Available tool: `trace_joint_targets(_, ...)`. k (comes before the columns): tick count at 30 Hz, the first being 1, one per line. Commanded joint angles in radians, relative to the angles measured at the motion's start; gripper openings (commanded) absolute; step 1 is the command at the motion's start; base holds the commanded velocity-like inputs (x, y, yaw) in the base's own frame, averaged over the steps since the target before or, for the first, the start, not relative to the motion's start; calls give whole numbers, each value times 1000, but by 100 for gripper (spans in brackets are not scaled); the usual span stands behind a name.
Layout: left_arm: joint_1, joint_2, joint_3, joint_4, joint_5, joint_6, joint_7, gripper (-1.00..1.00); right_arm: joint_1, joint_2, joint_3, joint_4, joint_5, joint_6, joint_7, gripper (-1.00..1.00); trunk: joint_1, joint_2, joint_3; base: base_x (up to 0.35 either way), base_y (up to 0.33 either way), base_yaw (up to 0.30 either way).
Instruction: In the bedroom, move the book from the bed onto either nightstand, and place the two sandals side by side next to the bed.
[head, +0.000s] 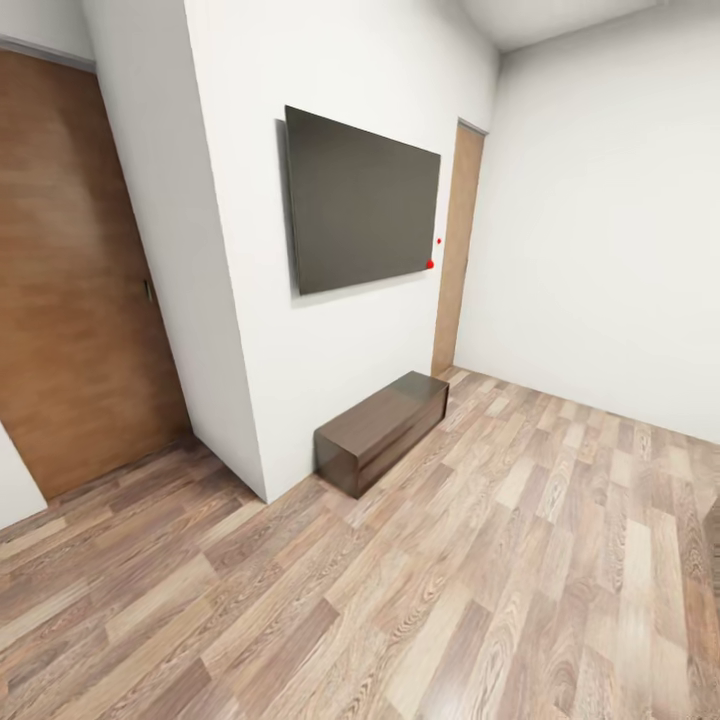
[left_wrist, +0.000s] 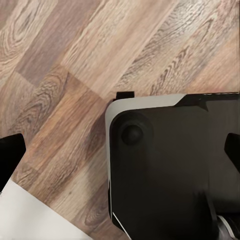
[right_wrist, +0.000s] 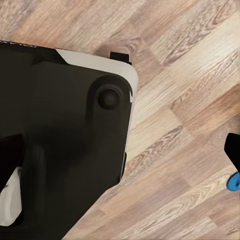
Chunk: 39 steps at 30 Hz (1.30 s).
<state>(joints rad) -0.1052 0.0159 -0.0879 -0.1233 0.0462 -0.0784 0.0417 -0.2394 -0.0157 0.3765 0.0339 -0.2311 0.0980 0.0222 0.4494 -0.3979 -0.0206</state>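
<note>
Rolling through the bedroom (head: 560, 200)
Big black TV (head: 362, 200) above long cabinet (head: 380, 428); cannot tell either claw's state

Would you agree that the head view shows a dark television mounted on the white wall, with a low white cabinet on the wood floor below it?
Not quite: the cabinet is dark brown, not white, as the head view shows. The rest holds: a dark television hangs on the white wall, and the low cabinet stands on the wood floor below it.
</note>
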Motion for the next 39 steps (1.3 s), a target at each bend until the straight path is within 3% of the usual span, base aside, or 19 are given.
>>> trace_joint_targets(1,-1,0,-9,1,5,-3,4,100,-1,0,9,1,-10,2,2,100,1,-2,-1,0,0,-201)
trace_joint_targets(39,-1,1,-8,1,5,-19,4,100,-1,0,7,1,-10,2,2,100,1,-2,52,0,0,-202)
